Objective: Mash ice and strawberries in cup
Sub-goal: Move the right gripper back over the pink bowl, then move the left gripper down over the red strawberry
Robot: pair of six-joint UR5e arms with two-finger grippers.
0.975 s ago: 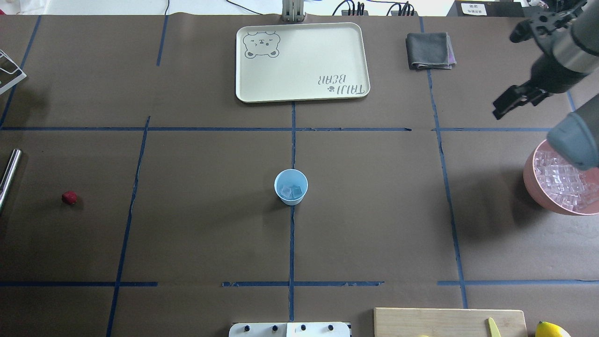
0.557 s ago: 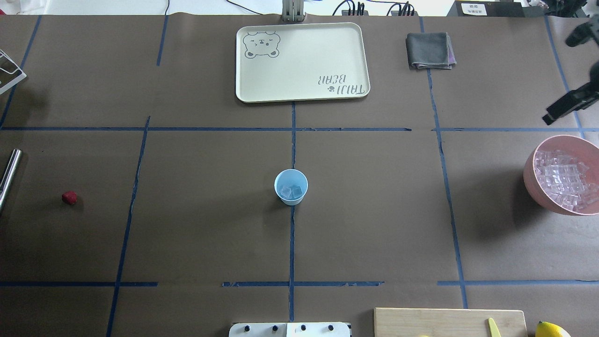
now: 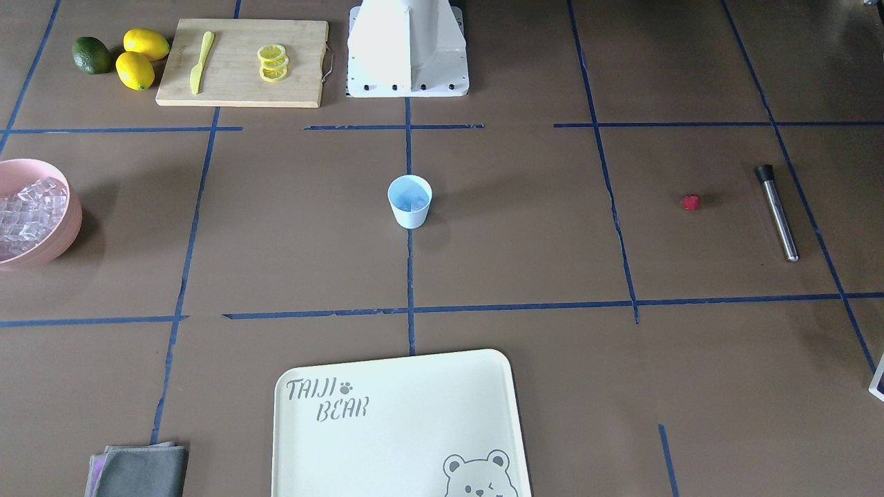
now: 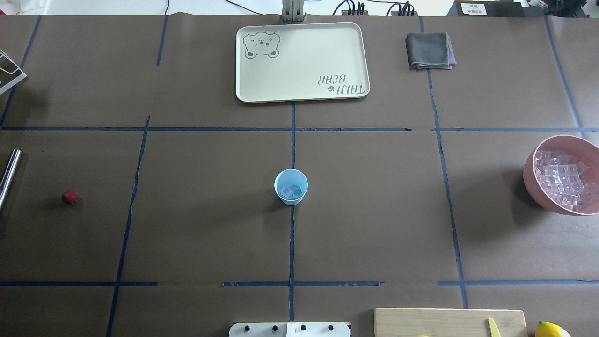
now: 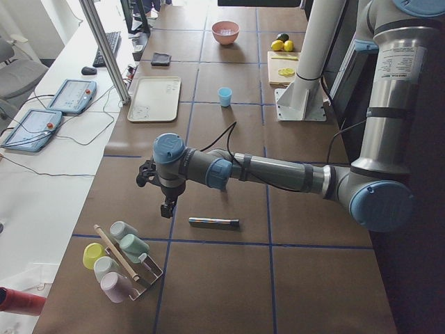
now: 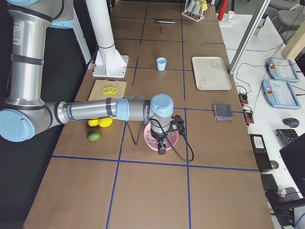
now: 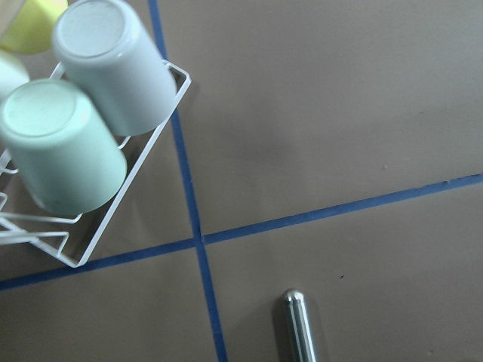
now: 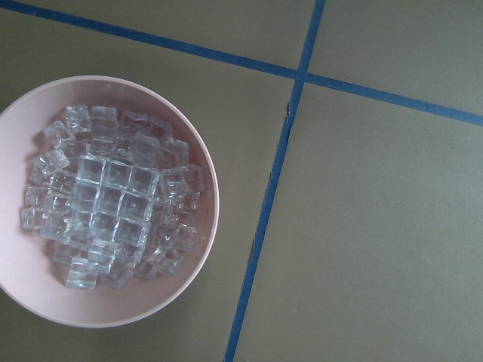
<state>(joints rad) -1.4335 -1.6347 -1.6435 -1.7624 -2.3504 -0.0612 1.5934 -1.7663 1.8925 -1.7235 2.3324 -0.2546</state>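
Inside cup [image 4: 290, 177], faint ice [image 4: 296, 192]

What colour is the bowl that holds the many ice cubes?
Pink; the right wrist view shows the bowl best.

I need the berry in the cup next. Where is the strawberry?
Overhead view: the strawberry lies at far left, on the robot's left side, beside the metal rod and far from the cup.

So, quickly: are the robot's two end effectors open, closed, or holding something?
Left end effector: cannot be told.
Right end effector: cannot be told.
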